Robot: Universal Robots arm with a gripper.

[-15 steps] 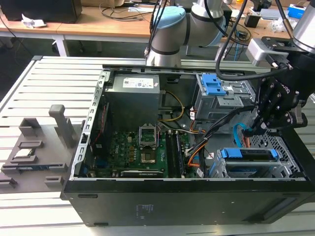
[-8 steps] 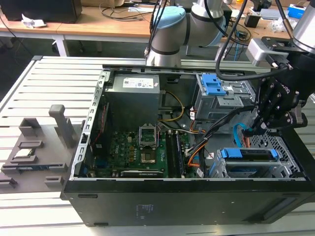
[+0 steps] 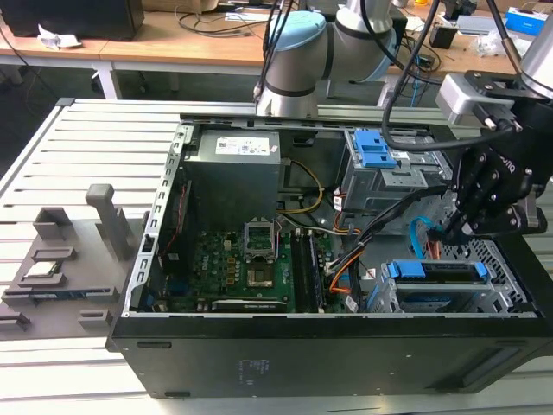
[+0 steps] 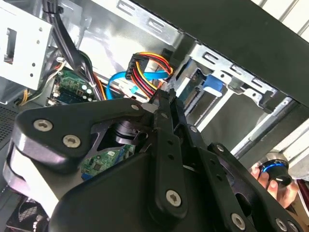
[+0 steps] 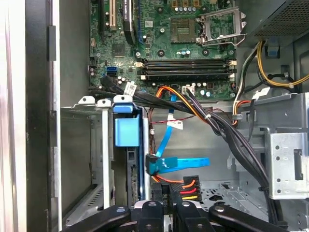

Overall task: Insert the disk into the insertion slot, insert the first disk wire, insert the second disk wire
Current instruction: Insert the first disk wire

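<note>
The disk (image 3: pixel 406 270) in its blue carrier sits inside the insertion slot (image 3: pixel 510 290), the low perforated cage at the exterior view's right. In the first wrist view the disk (image 5: pixel 126 130) stands edge-on in the cage (image 5: pixel 89 104). My gripper (image 3: pixel 449 232) hangs just behind the disk's rear edge. Its fingers (image 5: pixel 157 195) are close together on the plug end of the first disk wire (image 5: pixel 189 183), the orange, red and black bundle (image 4: pixel 145 65). The second disk wire (image 5: pixel 178 164), flat and light blue, lies with its plug against the disk's edge; I cannot tell if it is seated.
A taller grey cage with a blue latch (image 3: pixel 376 151) stands behind the gripper. Thick black cables (image 5: pixel 227 135) run beside the wires. The motherboard (image 3: pixel 251 259) and power supply (image 3: pixel 233 169) fill the case's left. A hand (image 4: pixel 273 176) holds a small device outside the case.
</note>
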